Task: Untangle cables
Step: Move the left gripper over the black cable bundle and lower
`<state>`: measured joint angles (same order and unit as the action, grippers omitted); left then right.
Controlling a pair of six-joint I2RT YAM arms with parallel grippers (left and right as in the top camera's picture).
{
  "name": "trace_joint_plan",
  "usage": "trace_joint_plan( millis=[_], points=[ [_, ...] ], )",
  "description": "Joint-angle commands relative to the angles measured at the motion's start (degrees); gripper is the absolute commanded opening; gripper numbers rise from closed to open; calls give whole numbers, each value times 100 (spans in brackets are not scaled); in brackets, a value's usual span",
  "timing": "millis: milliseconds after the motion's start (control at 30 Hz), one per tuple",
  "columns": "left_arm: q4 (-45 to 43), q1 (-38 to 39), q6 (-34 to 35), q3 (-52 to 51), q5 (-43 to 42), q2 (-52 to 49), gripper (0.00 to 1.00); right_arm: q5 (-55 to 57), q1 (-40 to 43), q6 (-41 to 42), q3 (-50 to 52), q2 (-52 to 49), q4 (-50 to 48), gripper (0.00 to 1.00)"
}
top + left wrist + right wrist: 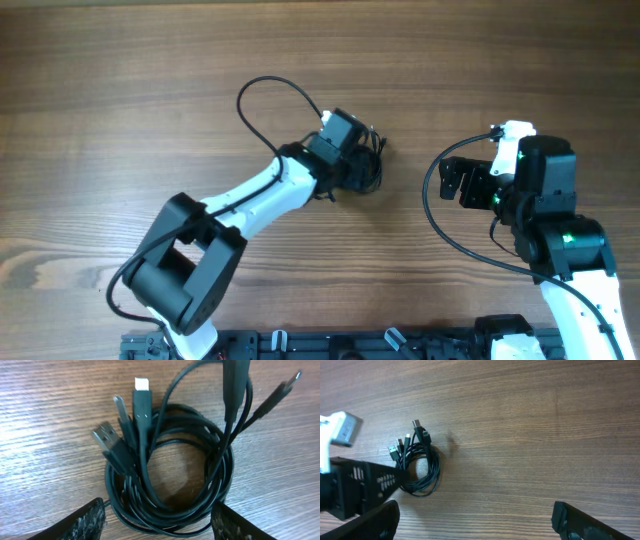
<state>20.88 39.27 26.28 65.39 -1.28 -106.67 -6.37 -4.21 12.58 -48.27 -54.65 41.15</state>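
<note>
The cables (170, 475) are several thin black cords wound in one small coil on the wooden table, with USB and small plug ends fanned out at the top. My left gripper (160, 529) is open, its two fingers straddling the near edge of the coil and closing on it. From overhead the coil (373, 170) lies at the tip of the left gripper (357, 163). My right gripper (477, 527) is open and empty over bare wood, well to the right of the coil (421, 469). It also shows in the overhead view (453, 182).
Thicker black arm cables loop above the left arm (262, 90) and beside the right arm (432, 205). The left gripper's body (350, 491) shows at the left of the right wrist view. A rack of parts (330, 345) runs along the table's front edge.
</note>
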Motion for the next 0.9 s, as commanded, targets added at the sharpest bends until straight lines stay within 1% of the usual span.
trace_joint_plan(
  millis=[0, 133, 267, 467, 600, 733, 867],
  points=[
    [-39, 216, 33, 72, 422, -262, 69, 37, 4, 116, -138, -11, -13, 100],
    [-39, 302, 33, 66, 675, -391, 69, 37, 4, 116, -138, -11, 4, 100],
    [-33, 302, 35, 46, 675, -396, 64, 35, 4, 118, -138, -15, 9, 100],
    [-33, 302, 166, -57, 675, -398, 47, 35, 4, 157, -138, -15, 17, 100],
    [42, 302, 164, -72, 673, -398, 41, 35, 4, 153, -138, -15, 35, 100],
    [42, 302, 162, -70, 673, -365, 21, 37, 4, 151, -133, -15, 55, 100],
    [52, 299, 114, -31, 675, -125, 13, 37, 4, 153, -133, -63, 70, 100]
  ],
)
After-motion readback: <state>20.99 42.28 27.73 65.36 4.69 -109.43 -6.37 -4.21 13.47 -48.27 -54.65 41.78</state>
